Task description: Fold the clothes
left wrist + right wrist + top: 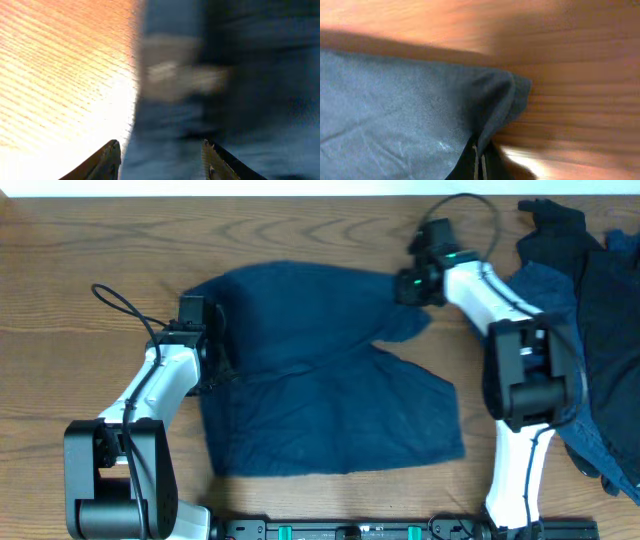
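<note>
A dark navy garment (320, 380) of the clothes lies spread and wrinkled on the wooden table (90, 240). My left gripper (218, 348) is at its left edge. In the left wrist view the left gripper (160, 147) is open, its fingers apart just above the cloth (260, 100) beside a blurred grey label (170, 75). My right gripper (408, 285) is at the garment's far right corner. In the right wrist view the right gripper (479, 156) is shut, with a fold of the blue cloth (410, 110) pinched between its tips.
A heap of more dark and mid-blue clothes (600, 300) lies at the table's right side, behind the right arm's base (530, 370). The garment's near edge sits close to the table's front rail (350, 530).
</note>
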Robot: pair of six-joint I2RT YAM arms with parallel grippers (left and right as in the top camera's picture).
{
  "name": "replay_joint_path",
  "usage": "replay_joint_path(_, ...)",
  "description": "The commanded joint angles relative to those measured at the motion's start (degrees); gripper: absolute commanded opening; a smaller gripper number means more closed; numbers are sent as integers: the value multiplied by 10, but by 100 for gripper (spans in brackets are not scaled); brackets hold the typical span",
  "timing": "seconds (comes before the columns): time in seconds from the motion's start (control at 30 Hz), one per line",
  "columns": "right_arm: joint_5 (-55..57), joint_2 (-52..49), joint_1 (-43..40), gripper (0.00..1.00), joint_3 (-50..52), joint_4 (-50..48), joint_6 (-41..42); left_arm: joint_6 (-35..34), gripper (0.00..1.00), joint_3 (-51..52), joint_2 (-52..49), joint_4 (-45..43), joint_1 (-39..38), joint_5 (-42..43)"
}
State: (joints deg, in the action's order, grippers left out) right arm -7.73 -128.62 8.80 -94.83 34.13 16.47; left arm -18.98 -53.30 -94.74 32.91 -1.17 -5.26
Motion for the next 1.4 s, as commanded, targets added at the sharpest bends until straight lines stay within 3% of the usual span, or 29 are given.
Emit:
replay_joint_path(0.0, 62, 59, -32, 1, 2, 7, 19, 14, 54, -8, -4, -3, 2, 21)
replay_joint_path(0.07, 62, 75, -32, 3, 2, 15, 7, 14, 54, -8, -4, -4, 2, 24)
replay_joint_path(0.17, 60, 82, -23, 49, 2, 35, -39, 14, 54, -8, -4, -2, 2, 32)
replay_joint_path(0.23, 70, 83, -17, 57, 2, 59, -83, 14, 57, -8, -3, 13, 2, 34)
replay_joint_path(0.43, 153, 129, -26, 61, 2, 176, -58, 24, 78, -18, 17, 144, 2, 64)
replay_joint_path(0.67, 152, 228, -41, 63, 2, 279, -58, 30, 83, -18, 61, 237, 2, 188)
replay_joint_path(0.8, 152, 256, -41, 64, 2, 333, -48, 28, 82, -13, 63, 262, 2, 256)
replay_joint_path(0.87, 152, 259, -41, 64, 2, 351, -43, 13, 76, -1, 64, 261, 2, 283)
replay_joint_path(1.07, 151, 259, -41, 64, 4, 375, -32, -113, 58, 60, 64, 242, 2, 293)
replay_joint_path(1.37, 144, 259, -41, 64, 4, 379, -28, -234, 58, 121, 64, 179, 1, 293)
